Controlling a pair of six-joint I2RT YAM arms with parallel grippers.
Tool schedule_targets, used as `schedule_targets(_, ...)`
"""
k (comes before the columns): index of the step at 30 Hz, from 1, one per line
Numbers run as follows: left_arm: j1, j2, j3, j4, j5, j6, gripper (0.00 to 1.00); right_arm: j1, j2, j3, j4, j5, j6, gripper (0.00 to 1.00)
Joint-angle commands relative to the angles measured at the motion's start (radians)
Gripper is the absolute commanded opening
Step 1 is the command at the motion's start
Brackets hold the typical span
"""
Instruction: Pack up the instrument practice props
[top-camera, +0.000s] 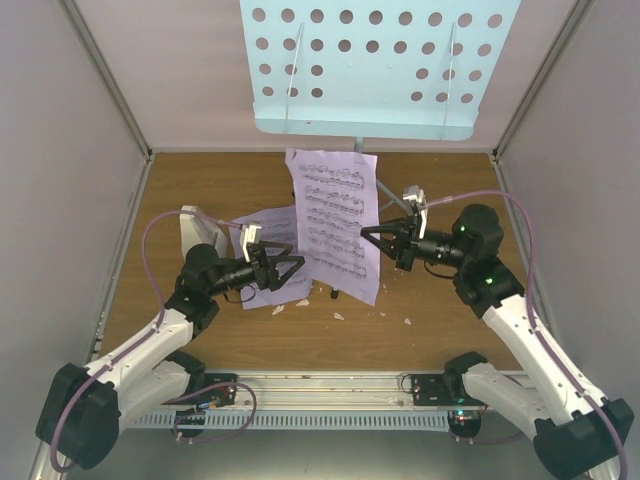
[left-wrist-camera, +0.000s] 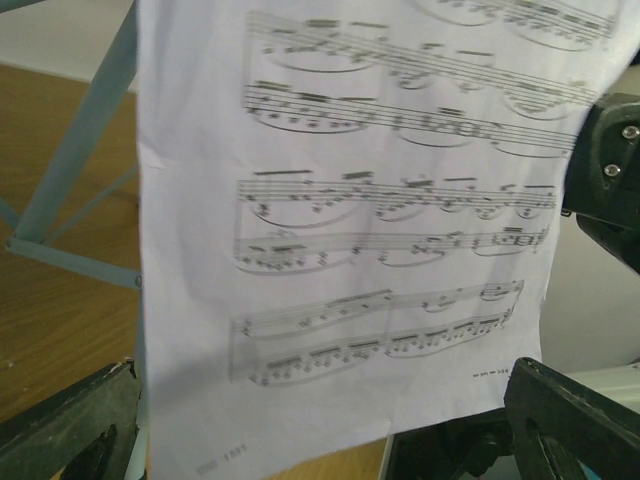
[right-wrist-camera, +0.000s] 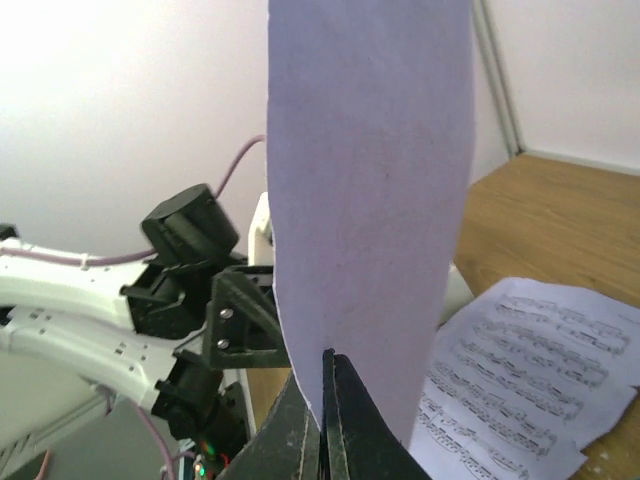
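The light-blue music stand's perforated desk (top-camera: 375, 70) stands at the back; its legs show in the left wrist view (left-wrist-camera: 90, 140). My right gripper (top-camera: 368, 235) is shut on the edge of a lavender sheet-music page (top-camera: 335, 220) and holds it upright above the table; the pinch shows in the right wrist view (right-wrist-camera: 328, 365). My left gripper (top-camera: 295, 265) is open, facing the printed side of that page (left-wrist-camera: 380, 250) at its left edge, and holds nothing. A second page (top-camera: 265, 235) lies flat on the table (right-wrist-camera: 530, 380). A white object (top-camera: 193, 232), perhaps the metronome, is half hidden behind my left arm.
White crumbs (top-camera: 338, 316) lie scattered on the wooden table (top-camera: 440, 340) in front of the held page. Pale walls enclose the left, right and back sides. A metal rail (top-camera: 320, 385) runs along the near edge between the arm bases.
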Motion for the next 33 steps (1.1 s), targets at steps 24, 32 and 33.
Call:
schedule_targets(24, 0.033, -0.112, -0.008, 0.101, 0.039, -0.042, 0.25, -0.005, 0.066, 0.034, -0.053, -0.068, -0.09, 0.0)
schedule_targets(32, 0.033, -0.086, 0.012, -0.004, -0.022, -0.03, 0.0, -0.004, 0.066, 0.031, -0.089, 0.004, -0.116, 0.09)
schedule_targets(33, 0.033, -0.082, 0.016, -0.027, -0.033, -0.022, 0.0, -0.004, 0.065, 0.031, -0.094, 0.019, -0.121, 0.2)
